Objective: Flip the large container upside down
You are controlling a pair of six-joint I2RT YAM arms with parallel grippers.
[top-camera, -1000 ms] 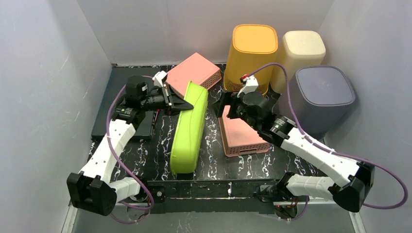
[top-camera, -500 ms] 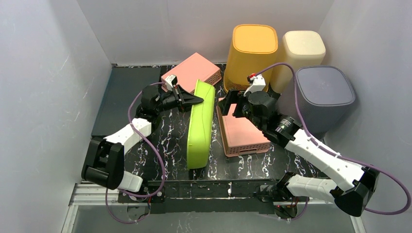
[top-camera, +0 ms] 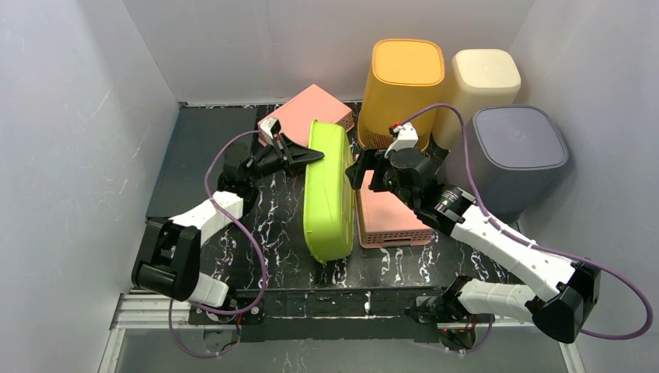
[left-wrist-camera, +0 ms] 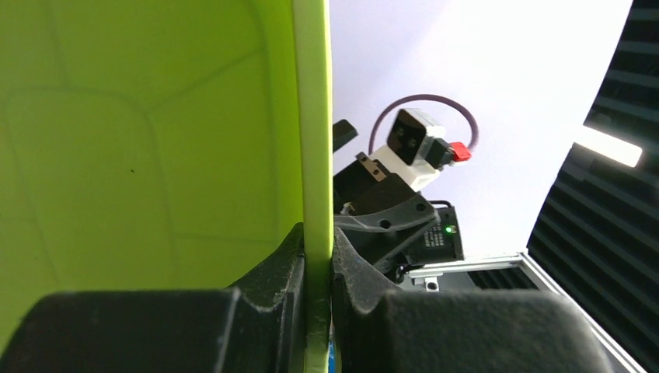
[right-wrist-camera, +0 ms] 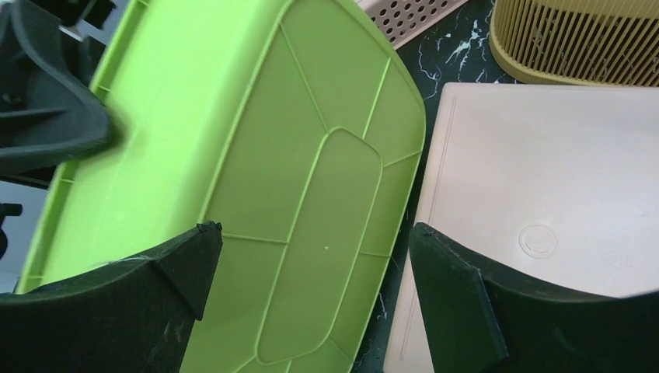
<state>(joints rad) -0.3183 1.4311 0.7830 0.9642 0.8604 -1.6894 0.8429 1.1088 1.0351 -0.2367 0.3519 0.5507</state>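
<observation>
Currently pinching the upper rim of the lime-green container (top-camera: 328, 194) with the left gripper (top-camera: 312, 156), jaws closed tightly on the thin edge, and holding it up on one long side on the black marbled table (top-camera: 388, 264), touching or just beside the overturned pink basket (top-camera: 392, 221). Presenting the ribbed underside toward the right gripper (right-wrist-camera: 315, 231), spread fully wide near it and gripping nothing. Judging the turn as roughly half done: raised on edge already, not yet lying mouth down. Remaining, probably: tipping further, lowering the open side flat onto the table, then releasing the rim.
</observation>
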